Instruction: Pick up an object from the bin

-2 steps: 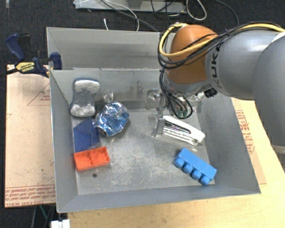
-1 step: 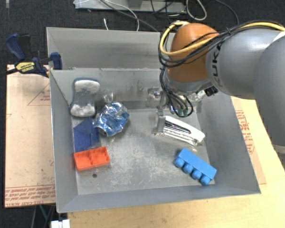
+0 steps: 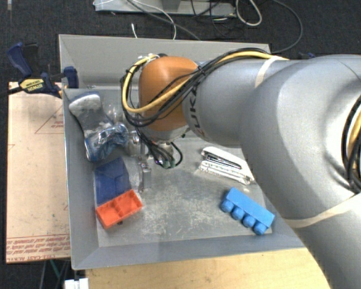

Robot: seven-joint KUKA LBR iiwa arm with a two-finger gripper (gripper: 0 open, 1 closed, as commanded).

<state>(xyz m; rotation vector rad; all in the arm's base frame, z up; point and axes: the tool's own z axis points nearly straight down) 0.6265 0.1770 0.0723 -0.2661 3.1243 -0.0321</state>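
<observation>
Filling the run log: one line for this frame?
hand low in bin | nearest: dark blue flat piece, orange block | held: nothing visible | elsewhere: blue block, stapler

Grey bin (image 3: 180, 220), floor all scuffed pale. Orange-red brick (image 3: 118, 208) near the front-left corner, dark blue slab (image 3: 111, 179) beside it, brighter blue studded block (image 3: 246, 210) front right, white-and-silver stapler (image 3: 225, 164) by the right edge.
</observation>
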